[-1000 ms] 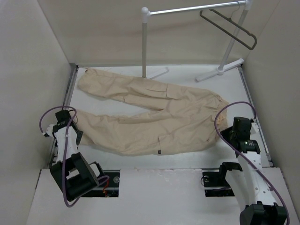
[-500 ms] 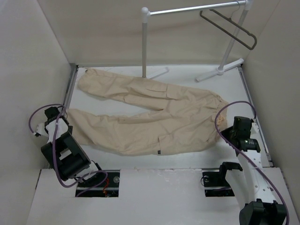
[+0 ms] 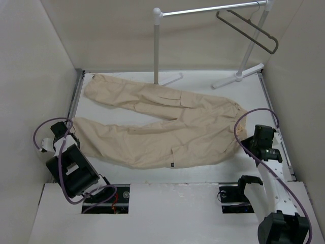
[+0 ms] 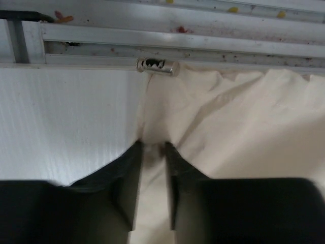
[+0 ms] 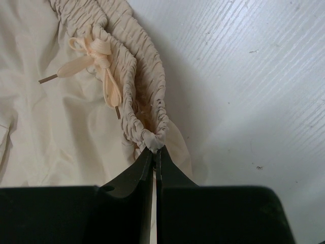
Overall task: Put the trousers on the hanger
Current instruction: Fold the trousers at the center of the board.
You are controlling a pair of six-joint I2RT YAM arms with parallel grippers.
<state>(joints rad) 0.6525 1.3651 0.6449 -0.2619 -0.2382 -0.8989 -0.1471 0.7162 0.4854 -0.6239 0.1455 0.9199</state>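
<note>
The beige trousers (image 3: 167, 127) lie flat on the white table, waistband at the right, both legs running left. The dark hanger (image 3: 251, 31) hangs on the rack's bar at the back right. My left gripper (image 3: 65, 133) is at the cuff of the near leg. In the left wrist view its jaws (image 4: 152, 147) stand narrow, still closing on the cloth (image 4: 244, 127) between them. My right gripper (image 3: 248, 144) is at the waistband's near end. In the right wrist view it (image 5: 155, 150) is shut on the elastic waistband (image 5: 137, 61), beside the tied drawstring (image 5: 96, 56).
The white tubular rack (image 3: 157, 46) stands at the back, its feet (image 3: 238, 76) on the table. Beige walls close in on the left, the right and the back. An aluminium rail (image 4: 152, 46) with a small metal cylinder (image 4: 157, 66) runs along the table's left edge.
My left arm has folded back and swung left, bringing its gripper onto the cuff of the near leg. The right arm and the trousers have hardly moved.
</note>
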